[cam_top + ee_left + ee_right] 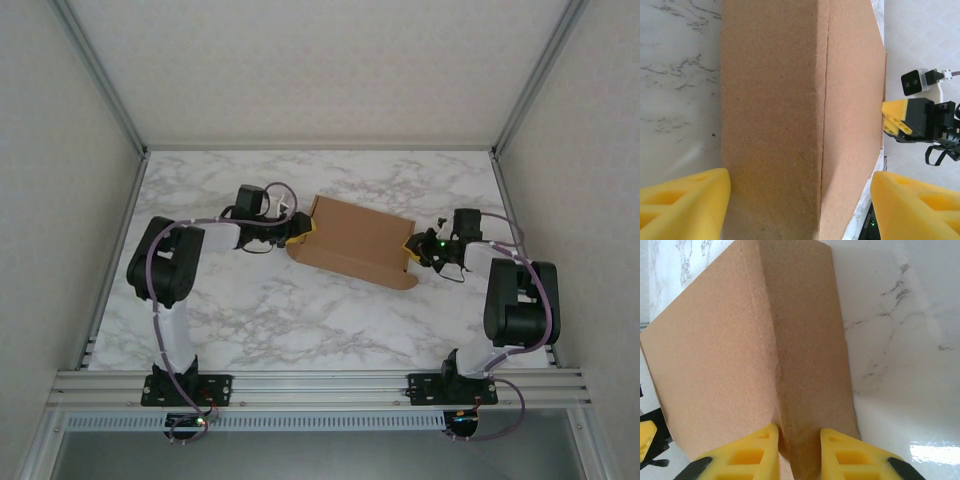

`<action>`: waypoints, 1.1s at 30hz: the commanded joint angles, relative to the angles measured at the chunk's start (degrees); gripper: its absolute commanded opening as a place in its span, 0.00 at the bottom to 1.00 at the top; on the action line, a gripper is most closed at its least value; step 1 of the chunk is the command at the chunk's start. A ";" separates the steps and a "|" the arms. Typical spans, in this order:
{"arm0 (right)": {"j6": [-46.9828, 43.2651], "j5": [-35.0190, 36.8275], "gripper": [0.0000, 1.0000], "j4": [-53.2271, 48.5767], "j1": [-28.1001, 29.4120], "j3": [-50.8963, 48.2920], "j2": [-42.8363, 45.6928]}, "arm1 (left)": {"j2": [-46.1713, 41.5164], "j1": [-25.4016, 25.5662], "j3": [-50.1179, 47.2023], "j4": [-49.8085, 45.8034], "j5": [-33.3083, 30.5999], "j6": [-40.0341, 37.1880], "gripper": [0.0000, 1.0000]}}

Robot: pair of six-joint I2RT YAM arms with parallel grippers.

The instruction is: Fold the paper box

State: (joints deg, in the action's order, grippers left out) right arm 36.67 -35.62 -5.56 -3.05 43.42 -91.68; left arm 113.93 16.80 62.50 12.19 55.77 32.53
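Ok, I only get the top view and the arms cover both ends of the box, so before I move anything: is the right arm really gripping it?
Observer: Not yet, the right fingers are still partly open around a raised fold of the box.
Operator: And the left?
Observer: The left fingers stand wide open around the other end, one of them clear of the cardboard.
Operator: Is that end flat?
Observer: No, a crease runs along it and the two panels meet at an angle.
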 commanded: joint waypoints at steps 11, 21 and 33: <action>-1.83 7.85 0.20 -8.04 -0.30 -1.68 -0.50 | 3.08 -1.91 1.83 -4.36 -3.03 -4.64 0.74; -1.27 7.04 0.19 -7.48 -0.65 -2.12 -0.23 | 1.83 -2.03 2.69 -4.92 -3.65 -4.64 0.74; -0.74 3.46 0.20 -5.29 -0.72 -2.27 -0.95 | 5.89 2.54 4.22 -2.25 -1.10 -2.41 0.77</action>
State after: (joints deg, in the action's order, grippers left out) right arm 35.66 -34.15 -6.72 -3.16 43.35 -90.61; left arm 116.84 16.97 66.35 6.94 53.84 29.06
